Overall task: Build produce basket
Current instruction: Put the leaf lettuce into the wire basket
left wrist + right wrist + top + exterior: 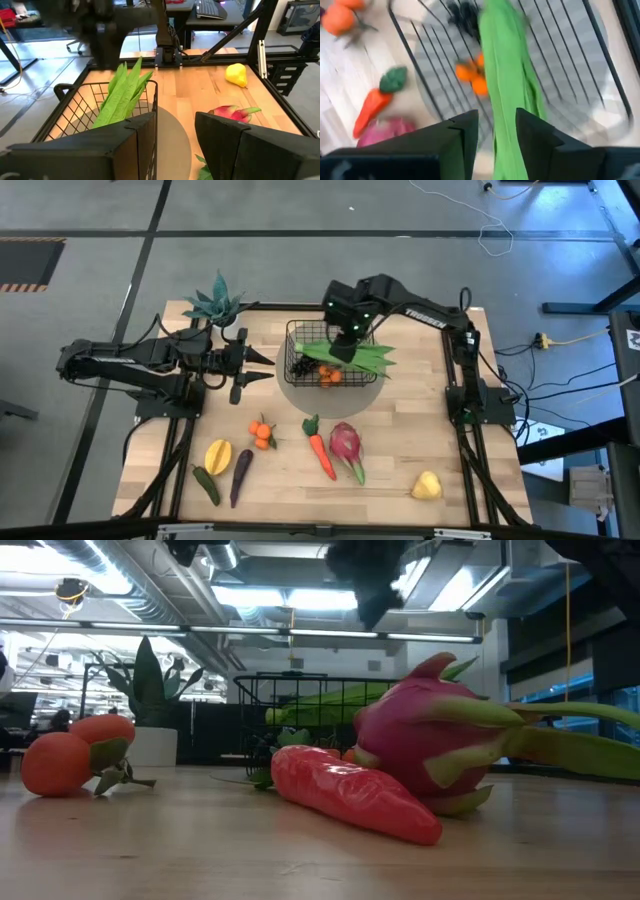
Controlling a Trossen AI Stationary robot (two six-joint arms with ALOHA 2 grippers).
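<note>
The black wire basket [300, 340] stands on a grey round mat at the table's far middle. Long green leaves lie across it, their tips over its right rim. Black grapes [300, 366] and small oranges [329, 376] lie inside. My right gripper [344, 348] hovers open above the leaves. In the right wrist view its fingers [465, 137] stand on either side of the leaves [507, 75]. In the low view it [372, 600] is clear above them. My left gripper [268, 366] waits open just left of the basket [100, 105].
On the near half of the table lie an orange cluster [262, 432], carrot [321, 450], pink dragon fruit [346, 448], yellow mango [218, 455], purple eggplant [241, 475], dark green pepper [206, 484] and yellow pear [427, 485]. A teal potted plant [215, 305] stands at the far left corner.
</note>
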